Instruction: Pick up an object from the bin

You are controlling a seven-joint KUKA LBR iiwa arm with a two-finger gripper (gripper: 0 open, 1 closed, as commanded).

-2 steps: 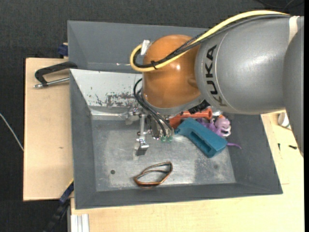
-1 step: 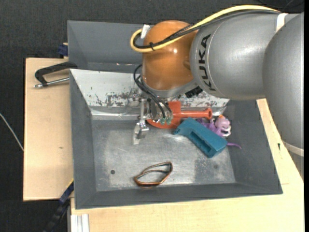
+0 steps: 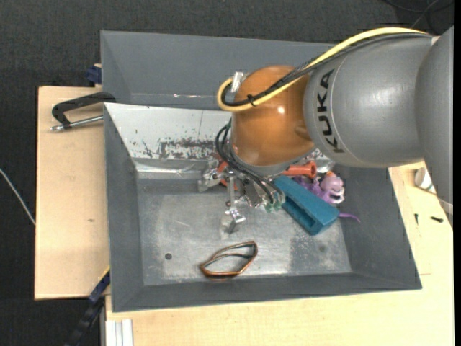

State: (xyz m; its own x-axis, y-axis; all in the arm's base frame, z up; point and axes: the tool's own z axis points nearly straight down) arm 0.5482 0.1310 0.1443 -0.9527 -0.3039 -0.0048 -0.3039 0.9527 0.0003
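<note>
My gripper (image 3: 233, 219) hangs over the middle of the bin floor, below the orange cover. Just in front of it, near the bin's front wall, a brown loop like a thin band (image 3: 229, 259) lies flat. A blue oblong block (image 3: 307, 205) lies slantwise to the gripper's right. Small greenish bits (image 3: 274, 204) sit between the gripper and the block. Nothing shows held in the gripper.
A purple toy figure (image 3: 331, 187) and a red peg-like piece (image 3: 303, 169) lie behind the blue block, partly under the arm. A small reddish and metal thing (image 3: 210, 179) sits by the back wall. Bare floor stretches to the left.
</note>
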